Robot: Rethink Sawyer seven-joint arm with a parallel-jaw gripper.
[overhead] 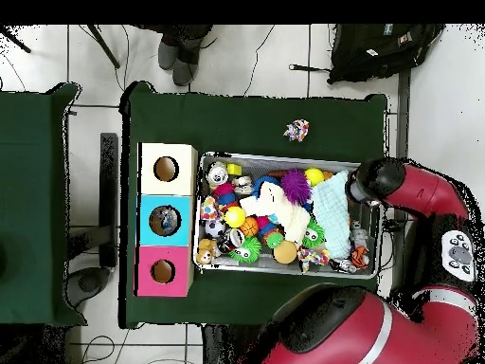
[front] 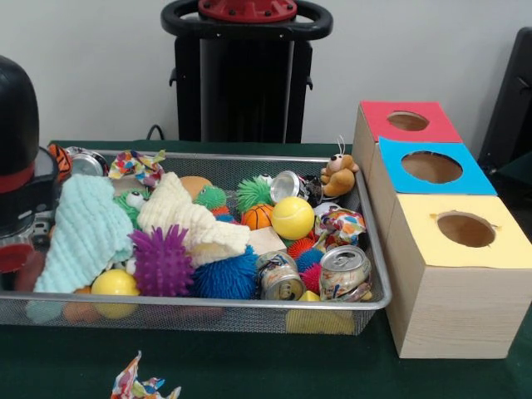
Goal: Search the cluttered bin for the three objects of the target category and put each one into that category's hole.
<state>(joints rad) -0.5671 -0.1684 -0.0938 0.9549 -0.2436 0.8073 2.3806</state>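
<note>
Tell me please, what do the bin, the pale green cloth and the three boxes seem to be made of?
The bin looks like metal wire mesh: you see through its silvery walls. The pale green cloth appears to be knitted yarn, ribbed and soft. The three boxes look like light wood with matte coloured tops, perhaps paper.

From above you see the wire bin (overhead: 371, 248) on the green desk (overhead: 256, 118), packed with toys: a purple spiky ball (overhead: 296, 182), a pale green cloth (overhead: 332, 204) and a cream cloth (overhead: 278, 203). Just beside the bin stand three boxes with holes: cream (overhead: 167, 169), blue (overhead: 164, 221), pink (overhead: 162, 271). The red arm (overhead: 417, 190) reaches over the bin's opposite end. A crumpled wrapper (overhead: 296, 130) lies apart on the desk.
</note>
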